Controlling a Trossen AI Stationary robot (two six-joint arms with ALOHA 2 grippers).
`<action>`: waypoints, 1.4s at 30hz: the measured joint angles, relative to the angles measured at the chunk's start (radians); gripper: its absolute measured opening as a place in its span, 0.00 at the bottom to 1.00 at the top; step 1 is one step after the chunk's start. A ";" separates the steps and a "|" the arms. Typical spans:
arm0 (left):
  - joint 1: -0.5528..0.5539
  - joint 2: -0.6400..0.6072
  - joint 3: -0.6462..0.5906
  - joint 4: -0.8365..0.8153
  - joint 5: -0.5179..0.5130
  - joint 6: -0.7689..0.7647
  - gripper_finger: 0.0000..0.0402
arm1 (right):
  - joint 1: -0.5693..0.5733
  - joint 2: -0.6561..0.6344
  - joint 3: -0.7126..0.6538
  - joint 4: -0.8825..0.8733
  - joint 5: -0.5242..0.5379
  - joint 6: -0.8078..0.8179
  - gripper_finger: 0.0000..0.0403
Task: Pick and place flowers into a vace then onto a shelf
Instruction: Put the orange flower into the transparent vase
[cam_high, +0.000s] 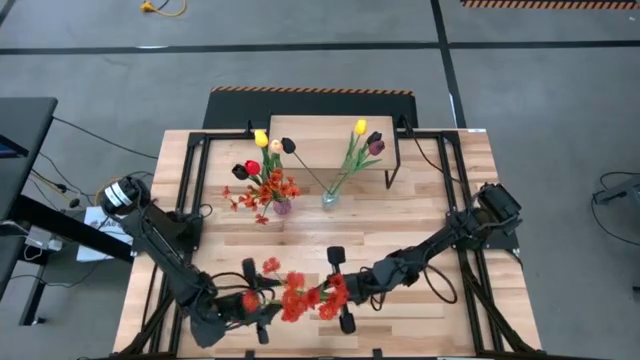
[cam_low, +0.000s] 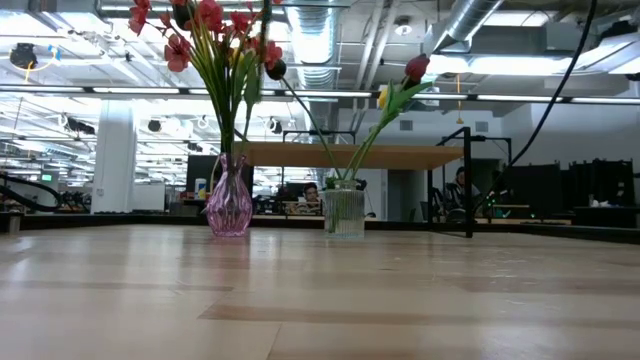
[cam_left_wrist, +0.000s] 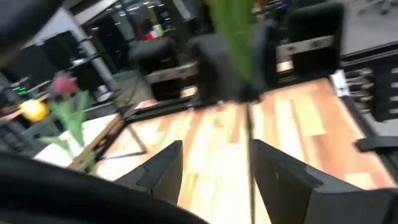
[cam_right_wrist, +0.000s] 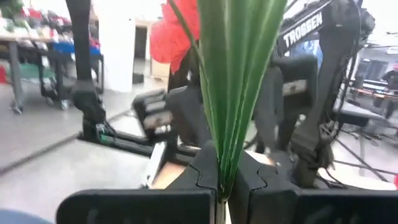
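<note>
From the high view, both arms reach toward the near edge of the tabletop (cam_high: 420, 215); the left gripper (cam_high: 258, 303) sits at about seven o'clock from the tabletop's centre and the right gripper (cam_high: 340, 290) at about six o'clock, with a bushy orange-red spray (cam_high: 300, 295) lying between them; a purple vase (cam_high: 283, 207) stands at about eleven o'clock, filled with red, yellow, cream and dark heads, and a clear glass vase (cam_high: 330, 199) just beside it, at about twelve o'clock, carries a yellow tulip (cam_high: 360, 127) and a maroon tulip (cam_high: 376, 146); the shelf (cam_high: 320, 135) lies behind both vases at the far edge.

In the low view, the purple vase (cam_low: 229, 205) and the clear glass vase (cam_low: 345, 211) stand upright on the tabletop (cam_low: 320, 300), with the shelf (cam_low: 350, 155) crossing behind them on thin black legs; neither gripper shows here.

In the left wrist view, the left gripper (cam_left_wrist: 214, 171) has its jaws apart; a thin green stem (cam_left_wrist: 250, 155) runs in the gap close to one finger (cam_left_wrist: 163, 169), and whether it touches cannot be told; a blurred green leaf (cam_left_wrist: 233, 31) hangs above.

In the right wrist view, the right gripper (cam_right_wrist: 224, 180) has its jaws clamped together on a bundle of green leaves (cam_right_wrist: 236, 68) rising upright; red blossoms (cam_right_wrist: 174, 34) show behind them, and the other arm stands farther off.
</note>
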 joint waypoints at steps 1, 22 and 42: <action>-0.008 -0.009 0.000 -0.028 -0.026 -0.021 0.44 | 0.009 -0.006 -0.001 -0.008 0.010 -0.009 0.00; -0.075 -0.058 -0.001 -0.116 -0.153 -0.140 0.44 | -0.046 -0.448 -0.562 0.480 0.172 -0.115 0.00; 0.049 -0.644 -0.166 -0.183 0.915 0.205 0.44 | -0.238 -0.384 -0.684 0.619 0.023 0.007 0.00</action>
